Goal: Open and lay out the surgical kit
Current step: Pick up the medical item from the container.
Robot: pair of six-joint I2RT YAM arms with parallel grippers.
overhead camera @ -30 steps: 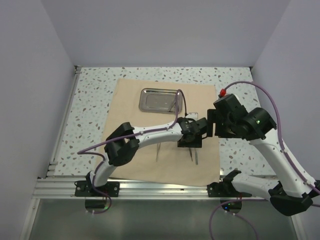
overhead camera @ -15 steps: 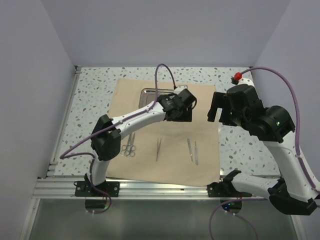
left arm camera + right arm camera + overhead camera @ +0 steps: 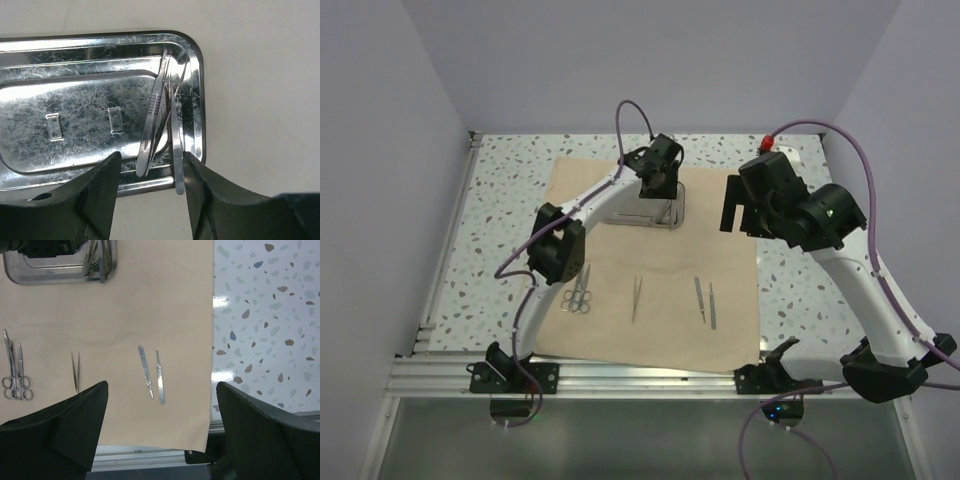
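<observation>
The cloth wrap (image 3: pixel 655 265) lies opened flat on the speckled table (image 3: pixel 505 205), and the kit is spread out on it. On the far part of the cloth stands the steel tray (image 3: pixel 75 105). In the top view the left gripper (image 3: pixel 151 160) hangs right above the tray and covers part of it, so this view shows only some of the inside.

The left wrist view shows it. A few slim tools (image 3: pixel 154 112) lie close together at the right end of the tray, and one of them reaches out over the near rim. The left fingers stand about half open and hold nothing.

The right wrist view shows the near row on the cloth most clearly. From left to right there are two ring-handled instruments (image 3: pixel 14 375) touching side by side, then the tweezers (image 3: pixel 76 371), then two straight handles (image 3: pixel 146 371) just beside each other.

The right gripper (image 3: pixel 161 387) hovers over the right part of the cloth. Its fingers are spread wide and it is empty.
</observation>
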